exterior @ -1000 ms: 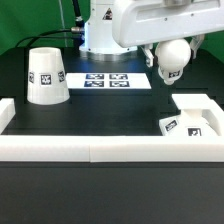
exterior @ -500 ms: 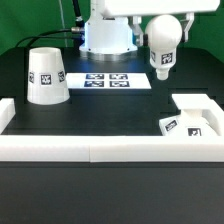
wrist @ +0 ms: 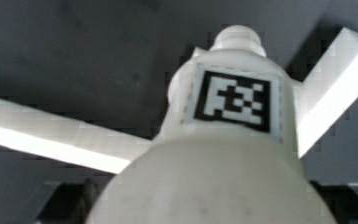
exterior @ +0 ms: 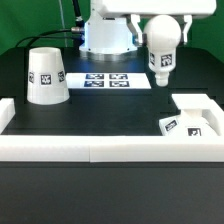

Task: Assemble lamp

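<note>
Our gripper [exterior: 164, 24] is clamped shut on the round end of the bulb [exterior: 162, 45], holding it clear of the black table [exterior: 110, 115] with its tagged neck pointing down. In the exterior view it sits at about one o'clock, near the three o'clock end of the marker board [exterior: 112, 80]. The shade [exterior: 45, 75] stands wide end down at nine o'clock, well apart. The base [exterior: 188, 112] lies at four o'clock, in the corner of the white border walls [exterior: 60, 148]
</note>
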Robot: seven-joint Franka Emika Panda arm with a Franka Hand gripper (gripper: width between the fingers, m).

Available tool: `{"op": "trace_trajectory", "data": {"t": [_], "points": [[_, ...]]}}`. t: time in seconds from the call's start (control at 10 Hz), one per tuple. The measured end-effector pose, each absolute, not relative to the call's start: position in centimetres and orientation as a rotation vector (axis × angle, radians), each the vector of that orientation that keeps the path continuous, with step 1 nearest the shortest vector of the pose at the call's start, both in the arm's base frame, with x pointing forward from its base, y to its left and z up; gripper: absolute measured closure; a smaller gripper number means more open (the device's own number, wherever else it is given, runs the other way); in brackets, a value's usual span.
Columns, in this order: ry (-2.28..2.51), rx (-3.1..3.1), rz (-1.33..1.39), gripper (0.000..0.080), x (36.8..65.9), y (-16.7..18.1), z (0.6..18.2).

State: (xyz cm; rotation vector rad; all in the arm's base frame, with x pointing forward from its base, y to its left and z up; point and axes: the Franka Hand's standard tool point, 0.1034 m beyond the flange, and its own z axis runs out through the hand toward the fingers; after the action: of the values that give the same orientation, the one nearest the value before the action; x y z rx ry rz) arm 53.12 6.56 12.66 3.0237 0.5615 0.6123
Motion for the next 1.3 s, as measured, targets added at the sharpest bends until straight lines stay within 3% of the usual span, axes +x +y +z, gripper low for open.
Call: {"op": "trace_trajectory", "data": {"t": [0.4,0.9,1.3], "points": [[0.584,3.064,0.518,0.0223,58.5,8.5,14.5],[0.649,3.036,0.539,0.0223,58.8,8.3,14.2],[0.836,2.946,0.584,0.0223,60.4,7.7,15.3]]}}
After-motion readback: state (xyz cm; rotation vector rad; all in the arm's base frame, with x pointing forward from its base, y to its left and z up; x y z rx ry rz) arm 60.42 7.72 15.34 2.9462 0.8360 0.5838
